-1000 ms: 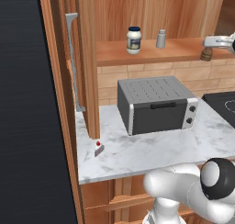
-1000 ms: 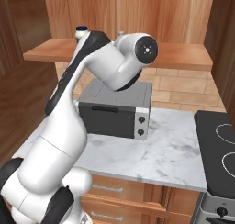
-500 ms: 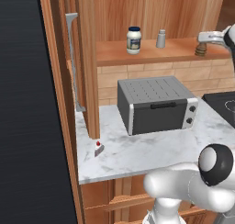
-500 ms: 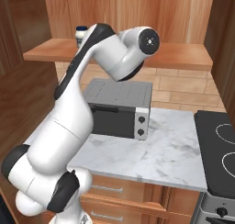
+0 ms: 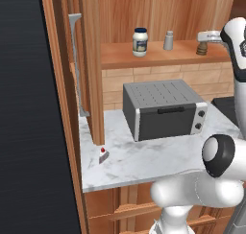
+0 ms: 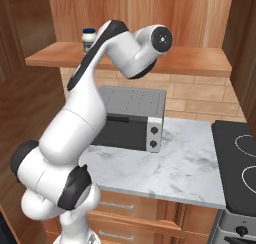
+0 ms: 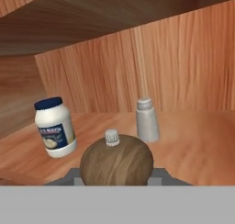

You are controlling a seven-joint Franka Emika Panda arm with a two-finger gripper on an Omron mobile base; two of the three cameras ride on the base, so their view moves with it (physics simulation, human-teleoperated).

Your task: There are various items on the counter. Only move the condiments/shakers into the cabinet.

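My gripper (image 5: 203, 40) reaches into the cabinet (image 5: 158, 56) from the right and is shut on the dark-brown pepper mill (image 5: 202, 49). The mill hangs low at the right end of the plank shelf; I cannot tell whether it touches the wood. In the hand view the mill (image 7: 117, 159) sits close up between the gripper (image 7: 117, 177) jaws. Behind it on the shelf (image 7: 197, 145) stand the blue-lidded white jar (image 7: 55, 127) and the grey shaker (image 7: 147, 120). From the left base view the jar (image 5: 140, 41) and shaker (image 5: 168, 40) stand left of the mill. The jar (image 6: 89, 37) peeks out behind my arm.
A dark grey toaster oven (image 5: 163, 108) stands on the marbled counter (image 5: 144, 163) under the shelf. A tiny red-topped white wedge (image 5: 102, 155) lies near the counter's left end. A black stove top (image 6: 240, 158) borders the counter on the right.
My arm has carried the pepper mill leftward, deeper along the cabinet shelf toward the shaker. The jar, shaker and wedge have stayed put.
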